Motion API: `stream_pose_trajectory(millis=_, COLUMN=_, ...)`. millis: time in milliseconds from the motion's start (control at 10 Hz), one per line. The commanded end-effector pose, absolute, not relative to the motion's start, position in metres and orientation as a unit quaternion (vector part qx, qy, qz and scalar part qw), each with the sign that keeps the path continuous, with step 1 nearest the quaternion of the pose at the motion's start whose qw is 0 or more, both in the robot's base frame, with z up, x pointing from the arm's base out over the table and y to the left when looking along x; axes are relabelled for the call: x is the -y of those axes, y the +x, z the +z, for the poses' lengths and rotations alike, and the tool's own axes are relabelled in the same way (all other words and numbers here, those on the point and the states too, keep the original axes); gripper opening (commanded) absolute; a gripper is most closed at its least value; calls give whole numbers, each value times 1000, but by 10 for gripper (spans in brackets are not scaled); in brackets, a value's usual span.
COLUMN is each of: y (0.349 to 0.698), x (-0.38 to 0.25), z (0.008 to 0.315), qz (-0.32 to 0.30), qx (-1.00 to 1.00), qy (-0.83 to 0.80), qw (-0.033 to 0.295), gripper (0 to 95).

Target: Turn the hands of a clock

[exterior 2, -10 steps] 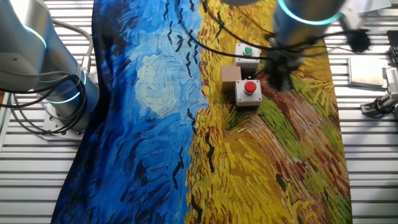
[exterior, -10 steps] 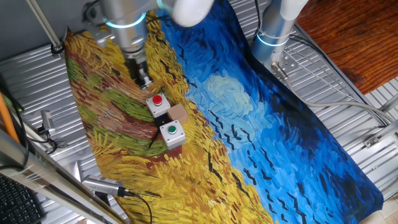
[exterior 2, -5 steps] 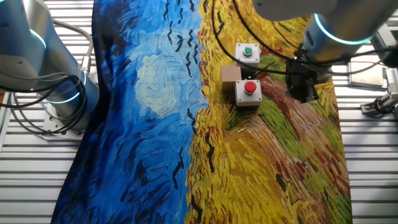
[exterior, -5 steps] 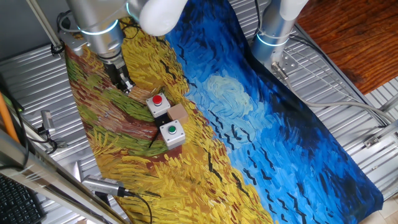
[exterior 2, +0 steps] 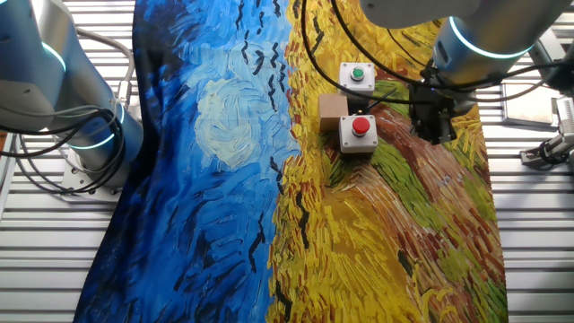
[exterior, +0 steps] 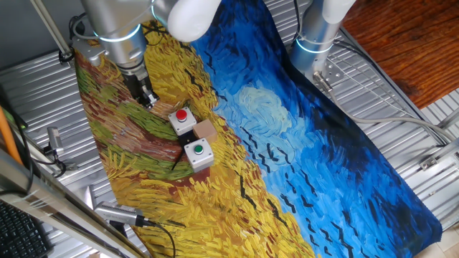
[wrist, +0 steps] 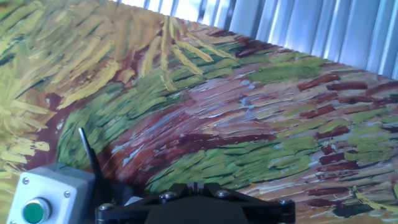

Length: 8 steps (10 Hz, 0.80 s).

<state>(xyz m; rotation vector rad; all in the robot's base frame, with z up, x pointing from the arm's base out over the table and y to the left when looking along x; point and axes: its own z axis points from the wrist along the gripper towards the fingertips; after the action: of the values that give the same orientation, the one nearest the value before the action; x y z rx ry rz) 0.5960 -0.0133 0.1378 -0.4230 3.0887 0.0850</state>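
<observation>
No clock face or clock hands show in any view. A small brown block (exterior: 206,130) lies on the painted cloth between a box with a red button (exterior: 182,120) and a box with a green button (exterior: 198,153). I cannot tell whether the block is the clock. The same block (exterior 2: 333,109) shows in the other fixed view. My gripper (exterior: 147,98) hangs over the yellow and green part of the cloth, a short way left of the red button box. It looks shut and empty. In the other fixed view my gripper (exterior 2: 435,130) is right of the red button box (exterior 2: 359,133).
The hand view shows the green button box (wrist: 37,199) at lower left with a black cable (wrist: 90,155) beside it. A second arm's base (exterior: 315,36) stands at the cloth's far edge. Metal tools (exterior: 118,213) lie on the slatted table by the cloth's near corner.
My gripper swung away from the red button box to the left over the cloth, and eased slightly down. The boxes and the block have not moved.
</observation>
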Motion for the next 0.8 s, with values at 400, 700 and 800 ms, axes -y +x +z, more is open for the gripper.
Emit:
stream_pose_trajectory(millis=400, y=594, x=13, z=139, qz=28, qx=-990, qy=-140, qw=8, gripper=0)
stream_pose_trajectory(millis=700, y=594, x=13, z=139, qz=27, qx=-993, qy=-116, qw=5, gripper=0)
stream_pose_trajectory(millis=800, y=594, x=13, z=139, qz=25, qx=-993, qy=-112, qw=4, gripper=0)
